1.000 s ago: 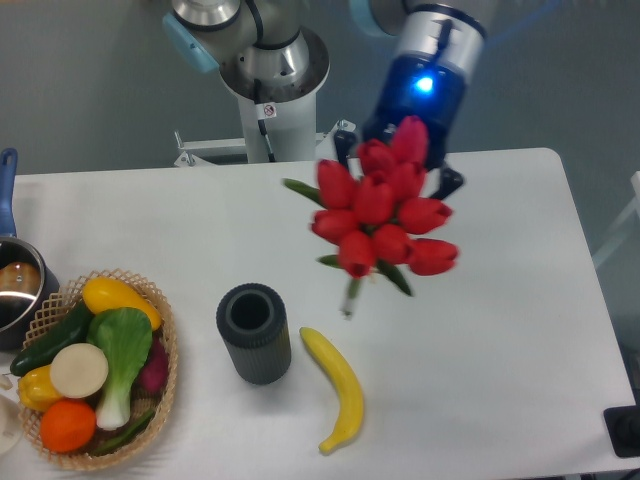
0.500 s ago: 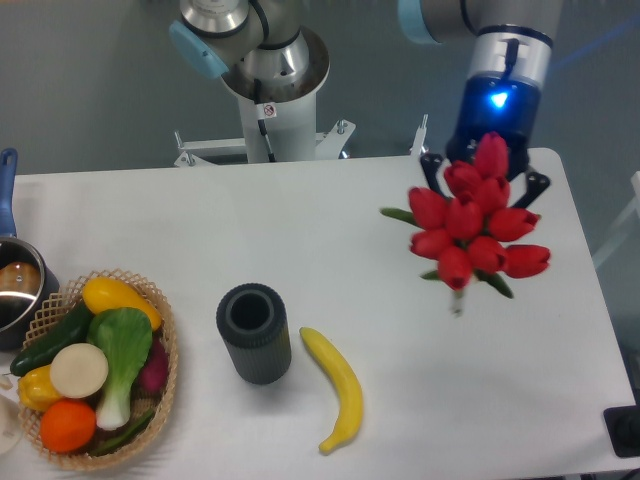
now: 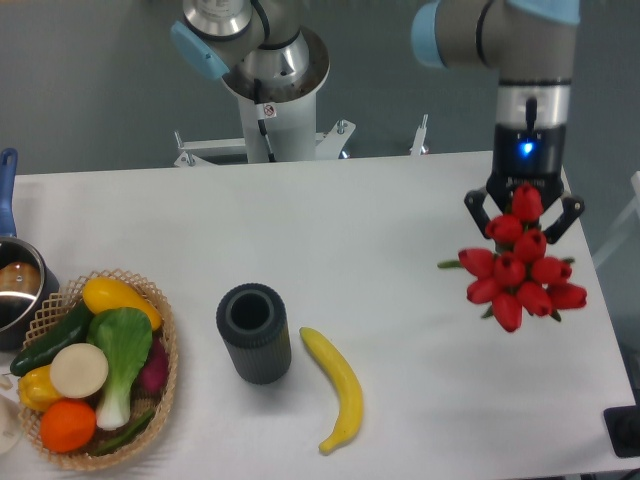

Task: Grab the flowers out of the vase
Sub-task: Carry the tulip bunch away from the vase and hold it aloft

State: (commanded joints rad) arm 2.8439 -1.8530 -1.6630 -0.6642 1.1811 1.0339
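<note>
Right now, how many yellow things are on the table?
3: the banana lying right of the vase, plus a yellow squash and a yellow pepper in the basket. More may be hidden.

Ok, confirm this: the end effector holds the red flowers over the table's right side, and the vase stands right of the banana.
One detail is wrong. The camera view shows the vase standing left of the banana, not right. The end effector does hold the flowers over the table's right side.

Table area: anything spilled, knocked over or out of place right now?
Nothing stands out. The vase stands upright and empty, the banana lies beside it, and the basket still looks tidy. The flowers hang intact under the gripper near the table's right edge.
</note>
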